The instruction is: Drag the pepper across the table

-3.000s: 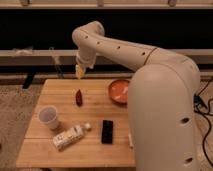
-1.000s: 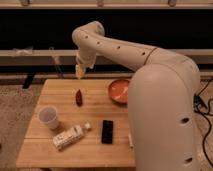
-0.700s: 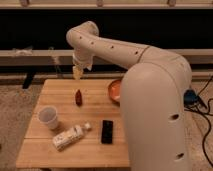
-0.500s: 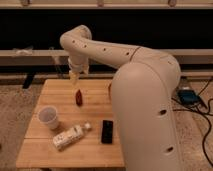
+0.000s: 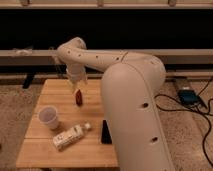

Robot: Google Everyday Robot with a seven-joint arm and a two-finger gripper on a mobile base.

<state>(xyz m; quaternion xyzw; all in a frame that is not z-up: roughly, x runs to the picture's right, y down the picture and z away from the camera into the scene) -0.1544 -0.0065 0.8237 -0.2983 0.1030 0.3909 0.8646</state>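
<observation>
We are at the approach step: the claw [image 5: 77,84] hangs just above the pepper [image 5: 78,97], apart and holding nothing. The pepper lies on the counter [image 5: 40,150], toward its far side. Next, in our judgement, the claw must lower and close on it, then pull. A drag toward the front could hit the plastic cup [image 5: 49,117], the lying bottle [image 5: 70,136] or the black device [image 5: 106,131].

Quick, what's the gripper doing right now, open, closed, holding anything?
Gripper: directly above the pepper on the table; partly open, holding nothing.
</observation>
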